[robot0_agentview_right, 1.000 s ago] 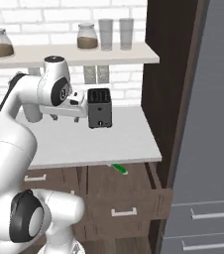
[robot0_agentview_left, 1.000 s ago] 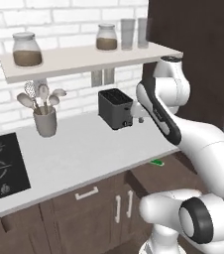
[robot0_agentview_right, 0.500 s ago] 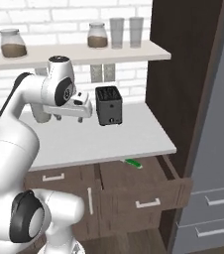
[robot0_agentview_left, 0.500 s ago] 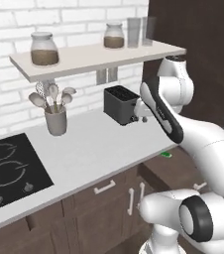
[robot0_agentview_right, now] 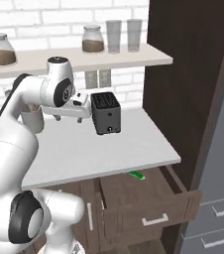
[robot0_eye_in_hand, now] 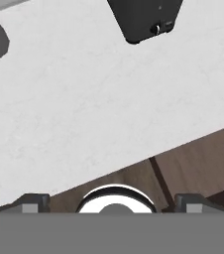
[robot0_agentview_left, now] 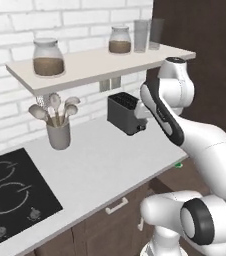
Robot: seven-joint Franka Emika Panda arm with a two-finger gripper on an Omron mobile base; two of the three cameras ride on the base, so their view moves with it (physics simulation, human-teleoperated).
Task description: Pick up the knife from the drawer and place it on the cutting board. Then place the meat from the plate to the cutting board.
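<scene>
The knife's bright green handle (robot0_agentview_right: 137,174) peeks out at the back of the open dark brown drawer (robot0_agentview_right: 148,198), just under the counter edge; a green speck of the knife (robot0_agentview_left: 178,164) also shows beside my arm. My gripper (robot0_agentview_right: 68,119) hangs above the white counter, left of the toaster, pointing down. In the hand view the gripper (robot0_eye_in_hand: 113,201) is open, its fingertips (robot0_eye_in_hand: 32,201) far apart with nothing between them, over the counter's front edge. The cutting board, the plate and the meat are out of view.
A black toaster (robot0_agentview_left: 127,112) stands at the back of the counter (robot0_agentview_right: 109,149). A grey utensil holder (robot0_agentview_left: 58,132) and a black cooktop (robot0_agentview_left: 10,195) lie to the left. A shelf (robot0_agentview_left: 85,60) with jars hangs above. A tall dark cabinet (robot0_agentview_right: 193,74) bounds the right.
Both base views have shifted, so the base has driven: more of the cooktop shows in the left view. The arm keeps its pose and the gripper stays open.
</scene>
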